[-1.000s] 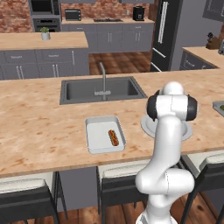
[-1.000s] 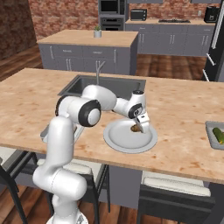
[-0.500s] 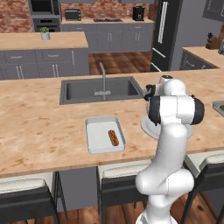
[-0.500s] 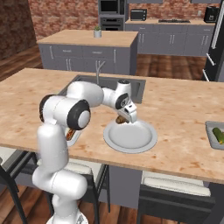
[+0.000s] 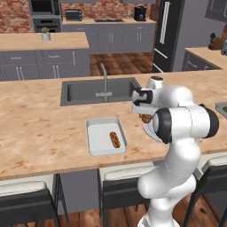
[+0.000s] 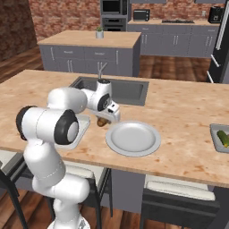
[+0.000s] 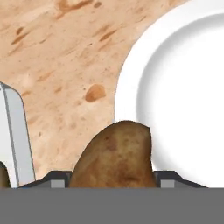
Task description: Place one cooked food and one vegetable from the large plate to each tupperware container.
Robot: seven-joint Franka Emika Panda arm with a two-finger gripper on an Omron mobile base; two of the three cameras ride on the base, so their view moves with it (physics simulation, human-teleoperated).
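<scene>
Gripper (image 6: pixel 103 121) clenched on potato (image 7: pixel 114 155), fingertips mostly hidden; tray (image 7: pixel 13 131) cut off

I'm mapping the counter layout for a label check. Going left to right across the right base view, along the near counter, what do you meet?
tupperware container → brown potato-like food held in the gripper → large plate → second tupperware container holding a green vegetable.

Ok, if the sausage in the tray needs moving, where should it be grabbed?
Across its middle, from straight above: the sausage lies flat and long inside the tray, whose low walls block a side approach. First the gripper must release its potato.
</scene>
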